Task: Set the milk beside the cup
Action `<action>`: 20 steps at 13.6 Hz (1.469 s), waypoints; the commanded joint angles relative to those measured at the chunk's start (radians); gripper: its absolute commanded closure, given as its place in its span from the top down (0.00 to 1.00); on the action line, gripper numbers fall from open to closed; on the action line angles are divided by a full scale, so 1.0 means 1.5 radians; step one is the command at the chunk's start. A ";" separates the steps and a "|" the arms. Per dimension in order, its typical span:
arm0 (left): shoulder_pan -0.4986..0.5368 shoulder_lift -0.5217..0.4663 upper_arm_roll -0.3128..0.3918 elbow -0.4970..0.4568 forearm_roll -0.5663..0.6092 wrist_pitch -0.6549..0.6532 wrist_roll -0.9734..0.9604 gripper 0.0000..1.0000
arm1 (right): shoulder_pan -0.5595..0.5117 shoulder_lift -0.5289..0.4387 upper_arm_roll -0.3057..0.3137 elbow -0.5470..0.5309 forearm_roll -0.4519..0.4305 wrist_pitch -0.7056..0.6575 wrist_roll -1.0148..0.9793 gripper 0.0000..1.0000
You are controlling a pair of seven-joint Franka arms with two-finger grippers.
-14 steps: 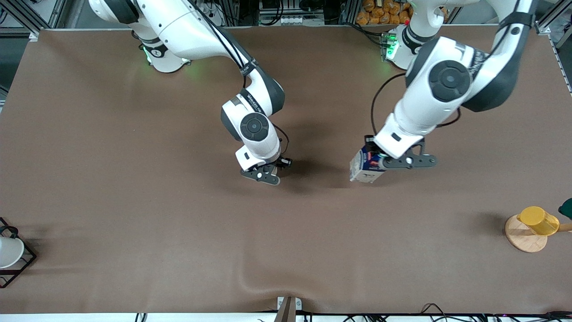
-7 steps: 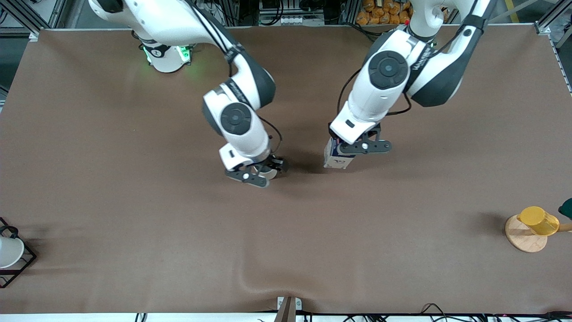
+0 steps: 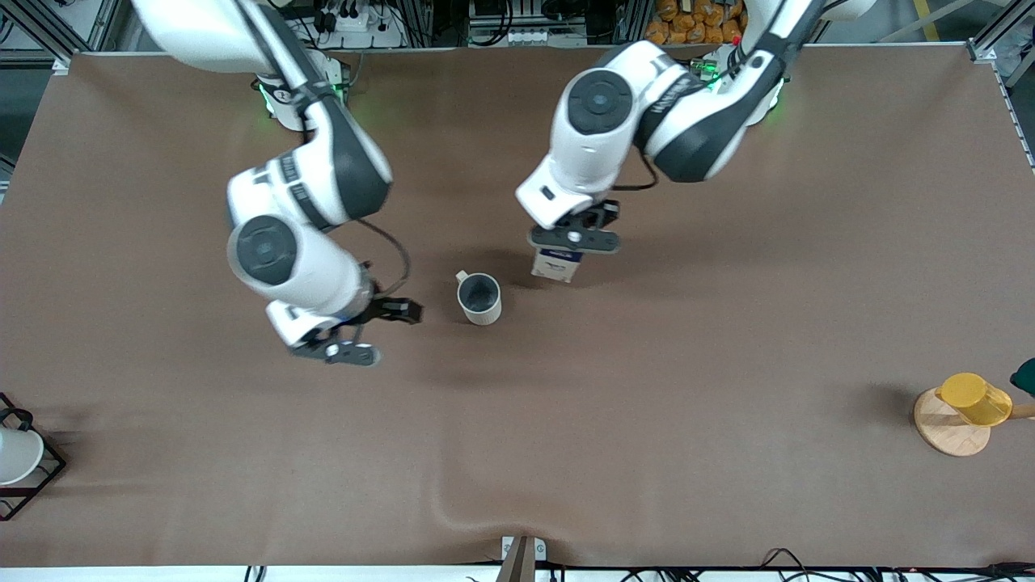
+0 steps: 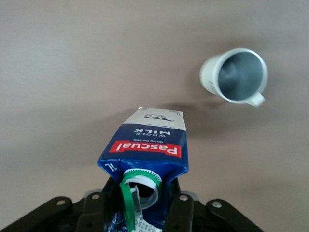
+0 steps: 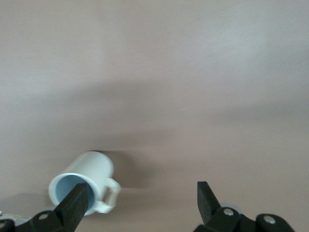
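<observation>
1. Milk [image 3: 556, 265] is held in the left gripper [image 3: 574, 239], whose fingers are clamped on the carton's gabled top by the green cap; it is seen close beside the cup [image 3: 480, 298], toward the left arm's end of the tabletop [image 3: 728, 339] and a little farther from the front camera than the cup.
2. Whether the carton's base touches the tabletop cannot be told; a gap is left between carton and cup.
3. The cup is stood upright on the tabletop, its grey inside open to view and its handle turned away from the front camera.
4. The right gripper [image 3: 368, 331] is found near the cup, toward the right arm's end of the tabletop, its fingers [image 5: 77, 205] spread wide with nothing between them.
5. A yellow cup [image 3: 974, 398] on a wooden mug stand is seen well apart from the grey cup, at the left arm's end.
6. A white cup [image 3: 16, 454] in a black wire rack [image 3: 40, 477] is seen at the right arm's end.
</observation>
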 commanded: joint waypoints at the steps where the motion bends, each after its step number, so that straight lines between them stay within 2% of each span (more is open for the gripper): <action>1: -0.042 0.055 0.011 0.065 0.001 -0.014 -0.010 0.43 | -0.089 -0.076 0.011 -0.066 0.005 -0.016 -0.100 1.00; 5: -0.092 0.117 0.029 0.134 0.000 -0.014 -0.098 0.42 | -0.180 -0.180 0.010 -0.160 -0.023 -0.015 -0.273 1.00; 7: -0.121 0.139 0.044 0.145 -0.001 -0.010 -0.154 0.42 | -0.211 -0.222 0.010 -0.183 -0.042 -0.021 -0.342 1.00; 9: -0.156 0.143 0.075 0.145 -0.001 -0.008 -0.168 0.42 | -0.227 -0.261 0.010 -0.181 -0.044 -0.054 -0.368 1.00; 12: -0.205 0.161 0.110 0.172 -0.001 0.000 -0.220 0.41 | -0.262 -0.322 0.010 -0.179 -0.099 -0.108 -0.419 1.00; 13: -0.216 0.161 0.126 0.173 -0.001 0.000 -0.230 0.41 | -0.280 -0.338 0.010 -0.178 -0.099 -0.122 -0.421 1.00; 16: -0.247 0.168 0.151 0.175 -0.001 0.018 -0.262 0.41 | -0.296 -0.348 0.011 -0.144 -0.100 -0.161 -0.421 1.00; 18: -0.262 0.172 0.162 0.175 0.000 0.027 -0.275 0.40 | -0.303 -0.356 0.011 -0.140 -0.091 -0.202 -0.413 1.00; 20: -0.274 0.175 0.174 0.178 -0.001 0.027 -0.274 0.41 | -0.310 -0.366 0.011 -0.140 -0.091 -0.206 -0.414 1.00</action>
